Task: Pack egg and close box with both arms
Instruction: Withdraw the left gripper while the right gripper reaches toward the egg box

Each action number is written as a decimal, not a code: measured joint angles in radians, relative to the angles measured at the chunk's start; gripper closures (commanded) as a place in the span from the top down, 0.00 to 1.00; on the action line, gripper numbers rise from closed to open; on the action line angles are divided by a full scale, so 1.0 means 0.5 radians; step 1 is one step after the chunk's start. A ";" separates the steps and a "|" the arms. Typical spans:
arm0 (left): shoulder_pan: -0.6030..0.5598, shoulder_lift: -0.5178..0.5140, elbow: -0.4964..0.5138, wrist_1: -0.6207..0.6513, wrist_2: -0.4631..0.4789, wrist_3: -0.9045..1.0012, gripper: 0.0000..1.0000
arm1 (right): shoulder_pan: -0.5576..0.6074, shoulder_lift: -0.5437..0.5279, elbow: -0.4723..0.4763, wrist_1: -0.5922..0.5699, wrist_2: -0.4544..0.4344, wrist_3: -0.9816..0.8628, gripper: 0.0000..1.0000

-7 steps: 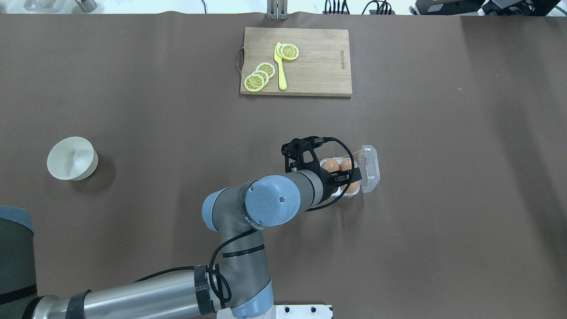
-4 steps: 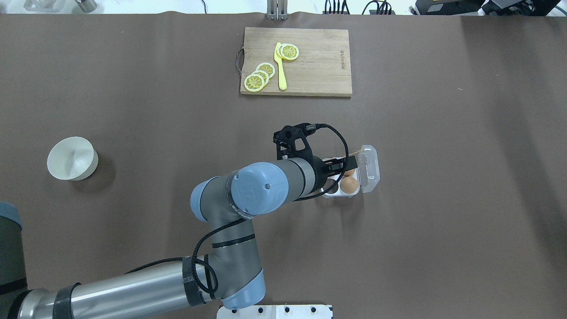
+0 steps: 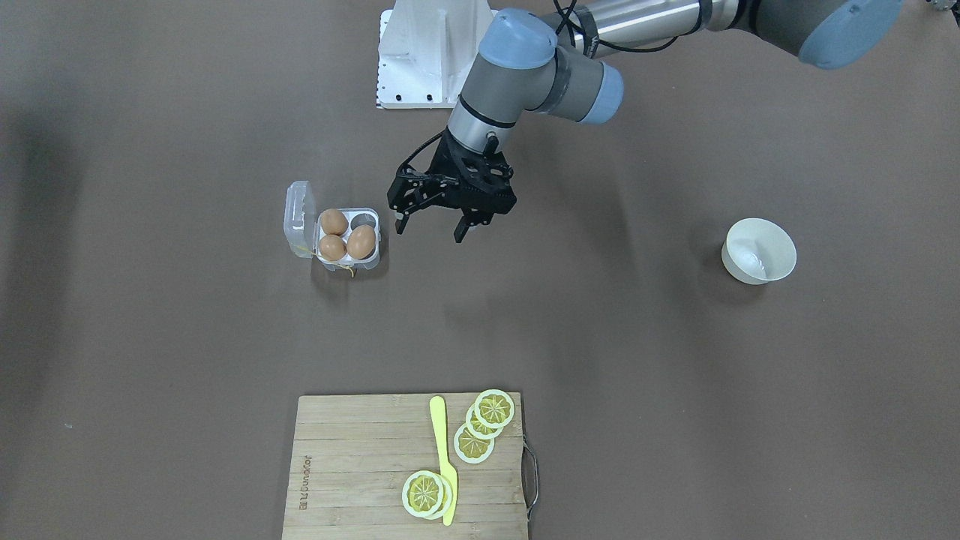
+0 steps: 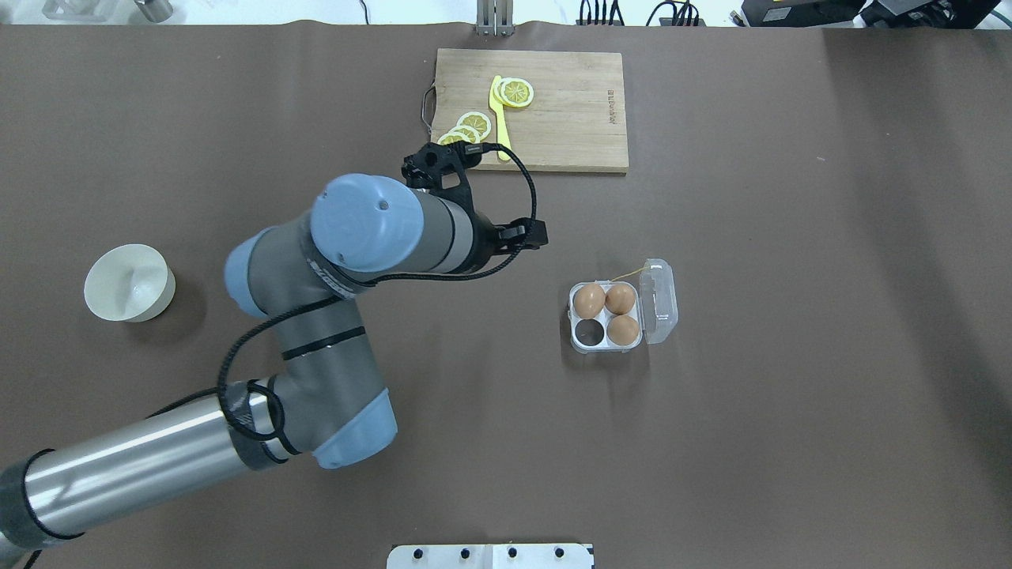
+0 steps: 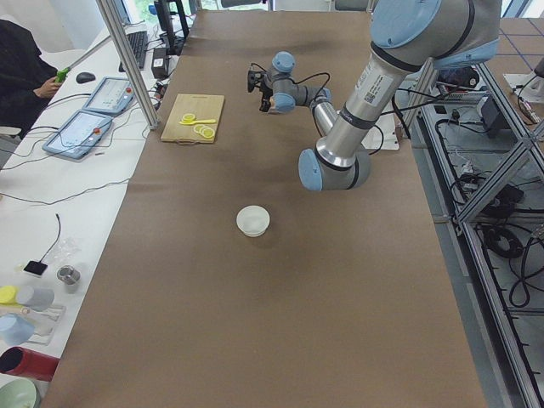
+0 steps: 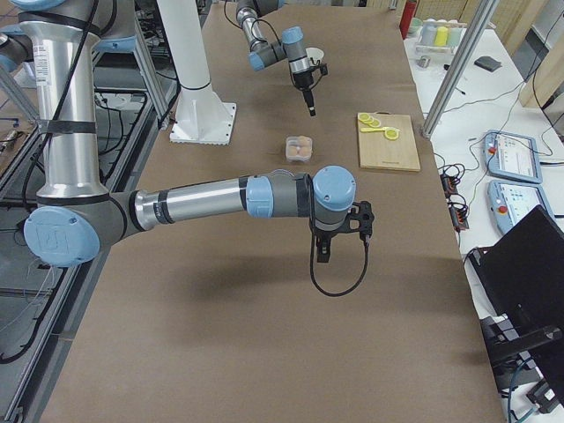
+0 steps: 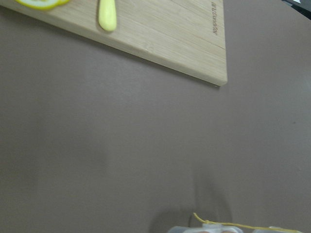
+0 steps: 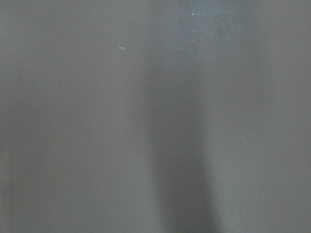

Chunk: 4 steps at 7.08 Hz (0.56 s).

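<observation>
Overhead exterior: box [image 4: 574,320] sits mid-counter [image 4: 791,411], lid [image 4: 661,302] open to 3 o'clock so cells stay reachable, three eggs [image 4: 589,300] seated, 7 o'clock cell [image 4: 587,333] bare. Left jaws hang released and empty at its 10 o'clock; right jaws, I cannot tell.

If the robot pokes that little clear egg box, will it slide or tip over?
It would probably slide, not tip: the box sits low and flat. It looks thin and light, so likely bendy. Its open lid may flap, and the three eggs could crack.
</observation>
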 measured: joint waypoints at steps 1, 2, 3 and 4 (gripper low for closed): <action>-0.108 0.089 -0.244 0.238 -0.132 0.074 0.98 | -0.073 -0.013 0.003 0.181 0.013 0.212 0.57; -0.222 0.186 -0.465 0.394 -0.280 0.111 0.98 | -0.176 -0.038 0.001 0.439 0.021 0.487 0.36; -0.326 0.258 -0.606 0.475 -0.406 0.126 0.98 | -0.333 -0.052 -0.005 0.731 -0.007 0.839 0.18; -0.392 0.295 -0.664 0.504 -0.467 0.131 0.98 | -0.515 -0.047 -0.010 0.982 -0.077 1.161 0.00</action>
